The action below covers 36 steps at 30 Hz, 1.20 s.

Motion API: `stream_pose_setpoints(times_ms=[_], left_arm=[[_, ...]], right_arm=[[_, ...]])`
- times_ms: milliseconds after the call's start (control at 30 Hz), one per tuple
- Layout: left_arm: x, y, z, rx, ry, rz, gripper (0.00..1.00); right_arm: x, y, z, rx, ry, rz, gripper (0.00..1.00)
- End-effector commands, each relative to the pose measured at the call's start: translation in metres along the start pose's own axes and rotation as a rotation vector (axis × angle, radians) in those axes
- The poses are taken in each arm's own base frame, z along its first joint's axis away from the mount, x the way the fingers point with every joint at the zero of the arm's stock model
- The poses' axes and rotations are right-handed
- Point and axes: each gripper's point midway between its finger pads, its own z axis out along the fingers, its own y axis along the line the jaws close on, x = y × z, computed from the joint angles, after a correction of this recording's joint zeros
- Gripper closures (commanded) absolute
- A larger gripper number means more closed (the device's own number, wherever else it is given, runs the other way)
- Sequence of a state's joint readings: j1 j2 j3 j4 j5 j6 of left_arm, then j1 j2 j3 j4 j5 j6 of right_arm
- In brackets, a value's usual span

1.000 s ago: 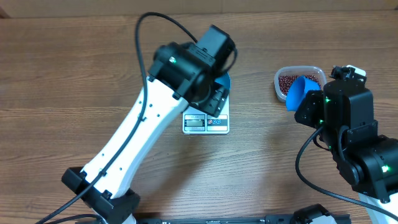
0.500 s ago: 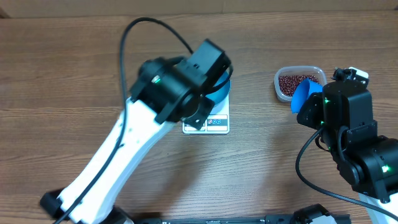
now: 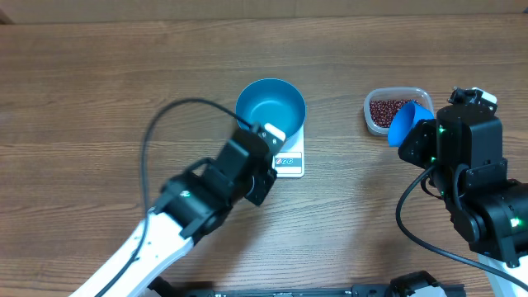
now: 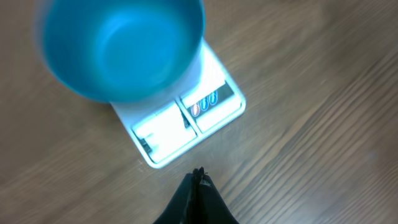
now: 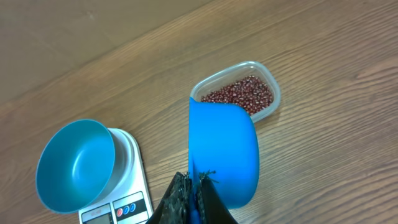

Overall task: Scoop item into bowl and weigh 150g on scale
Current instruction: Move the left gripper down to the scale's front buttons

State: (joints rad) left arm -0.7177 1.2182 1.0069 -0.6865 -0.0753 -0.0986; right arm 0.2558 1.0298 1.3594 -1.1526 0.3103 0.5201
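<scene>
Right gripper clamps scoop handle; scoop runs up-frame to beans in tub, directly ahead. Right arm nearer. Left gripper closed, empty, by scale

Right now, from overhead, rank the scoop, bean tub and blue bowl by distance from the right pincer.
1. The scoop, gripped in the right pincer.
2. The bean tub, just beyond it.
3. The bowl, far left, on the scale.

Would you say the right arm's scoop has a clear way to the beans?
Probably yes: the scoop hovers at the open tub, nothing covers the beans, and the left gripper is away by the scale.
</scene>
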Motion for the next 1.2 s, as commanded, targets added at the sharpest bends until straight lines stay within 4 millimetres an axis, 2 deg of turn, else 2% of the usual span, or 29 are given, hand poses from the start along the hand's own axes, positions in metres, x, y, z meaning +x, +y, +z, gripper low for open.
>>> stream_pose_setpoints(times_ms=[0,167,233,467,800,867,1167], left_arm=[[0.022,-0.003,0.029,0.016,0.052,-0.026,0.96],[0.016,-0.007,0.057,0.028,0.049,-0.01,0.96],[0.02,-0.015,0.07,0.067,0.075,0.006,0.96],[0.035,-0.016,0.1,0.062,0.141,0.03,0.96],[0.021,-0.015,0.109,0.056,0.08,0.054,0.96],[0.025,-0.016,0.117,0.055,0.094,0.055,0.96],[0.03,-0.014,0.125,0.046,0.11,0.055,0.96]], right_arm=[[-0.01,0.007,-0.005,-0.036,-0.028,0.018,0.96],[-0.008,0.017,0.005,-0.061,0.001,0.015,0.96],[-0.007,0.018,0.01,-0.052,0.014,0.01,0.96],[-0.006,0.022,0.024,-0.037,0.035,0.003,0.96],[-0.006,0.023,0.025,-0.037,0.037,0.003,0.96],[-0.006,0.022,0.026,-0.036,0.038,0.003,0.96],[-0.004,0.025,0.025,-0.052,0.048,0.003,0.96]])
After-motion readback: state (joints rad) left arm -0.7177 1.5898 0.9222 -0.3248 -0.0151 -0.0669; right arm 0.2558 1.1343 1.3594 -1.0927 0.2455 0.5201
